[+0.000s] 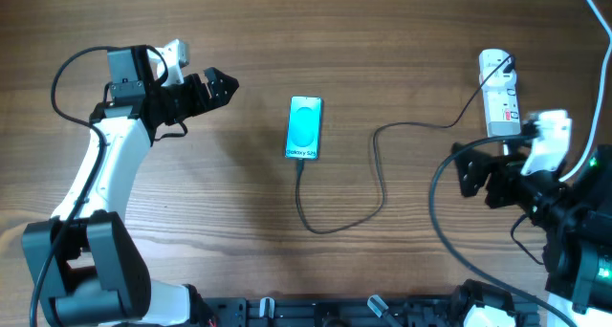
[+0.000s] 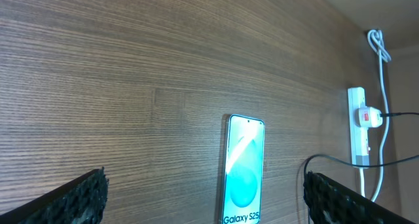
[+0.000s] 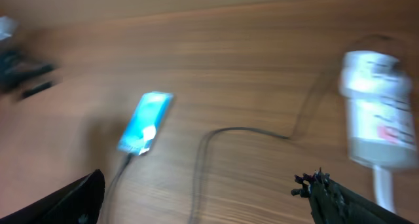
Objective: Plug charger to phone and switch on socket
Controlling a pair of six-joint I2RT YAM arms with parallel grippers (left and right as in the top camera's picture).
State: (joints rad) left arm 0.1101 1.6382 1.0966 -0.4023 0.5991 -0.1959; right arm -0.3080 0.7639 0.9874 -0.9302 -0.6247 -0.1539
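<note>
Nearest the lens, right gripper point(image 1: 465, 171): jaws spread wide, nothing held, poised at the right of the tabletop point(image 1: 402, 40), just short of the socket point(image 1: 497, 93). Opposite, left gripper point(image 1: 222, 88): equally wide, equally empty, aimed at the phone point(image 1: 304, 128) from well apart. Phone flat mid-tabletop, turquoise screen up, text end toward the robot. Charger point(image 1: 378, 179) apparently already seated at that end, thin black cable looping across the wood to the socket; joint too small to confirm. Judged remaining: the red switch point(image 2: 358, 116). For a clean press: bring the right gripper over the socket's switch end, close the jaws into one blunt tip, push straight down on the switch, not sideways. Light strip, likely to skate on smooth wood, so keep the force vertical. Stay clear of the black cable beside the switch, to avoid tugging the tip out of the phone.
</note>
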